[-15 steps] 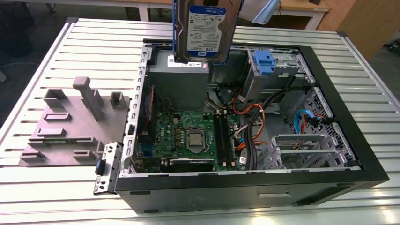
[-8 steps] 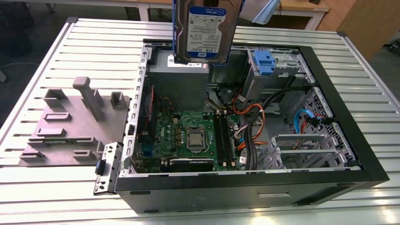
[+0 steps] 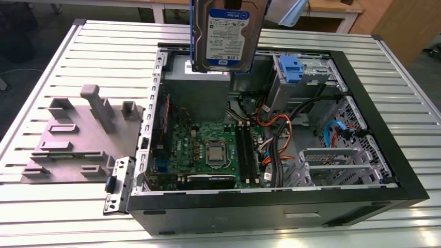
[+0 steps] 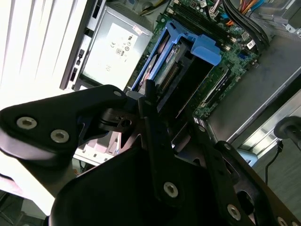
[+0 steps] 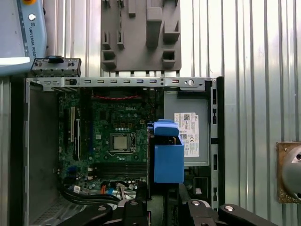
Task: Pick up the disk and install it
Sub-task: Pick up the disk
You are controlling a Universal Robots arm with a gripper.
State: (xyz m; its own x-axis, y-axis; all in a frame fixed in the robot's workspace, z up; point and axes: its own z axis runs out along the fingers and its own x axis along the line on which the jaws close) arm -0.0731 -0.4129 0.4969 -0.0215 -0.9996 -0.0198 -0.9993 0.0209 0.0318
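**Disk** (image 3: 224, 36): flat rectangular hard drive with a silver-grey metal body. A white-and-blue label covers the face turned to the exterior view. Blue plastic rails run along its edges (the blue end piece is plain in both wrist views (image 4: 165, 70) (image 5: 168, 160)).
- Pose: upright on end.
- Position: lifted above the open computer case (image 3: 276, 201), over its far side, touching no part of it.

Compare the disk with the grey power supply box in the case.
The disk hangs upright above the case; the power supply sits inside it. The disk is smaller, with blue rails and a blue-and-white label; the power supply bears a white sticker. Both are grey metal.
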